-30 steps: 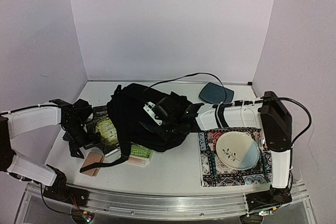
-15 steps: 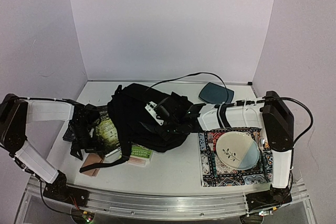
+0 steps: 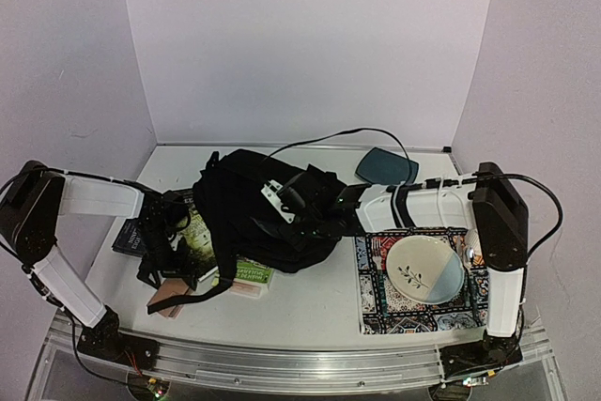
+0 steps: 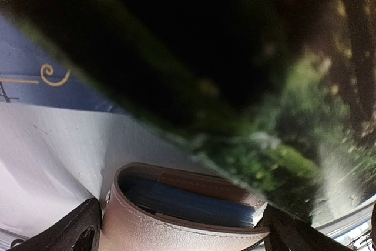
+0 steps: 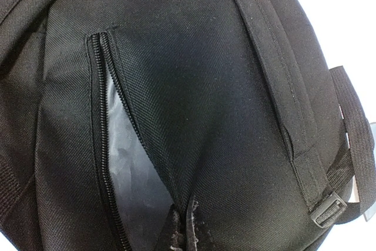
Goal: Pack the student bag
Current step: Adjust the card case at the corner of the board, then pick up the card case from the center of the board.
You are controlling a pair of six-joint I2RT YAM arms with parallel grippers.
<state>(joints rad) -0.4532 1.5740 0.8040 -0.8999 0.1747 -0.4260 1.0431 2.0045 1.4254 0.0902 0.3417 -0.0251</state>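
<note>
Tightly closed right gripper (image 5: 183, 234) on student bag (image 3: 237, 202)

Plain pale lilac walls (image 3: 310, 44) enclose a white counter (image 3: 310, 302) on three sides, evenly lit; a metal rail (image 3: 300, 363) lines its near edge.

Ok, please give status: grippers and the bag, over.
Left gripper open, brown case between its fingers. Right gripper shut on student bag at open zipper. Bag lies partly over books.
</note>
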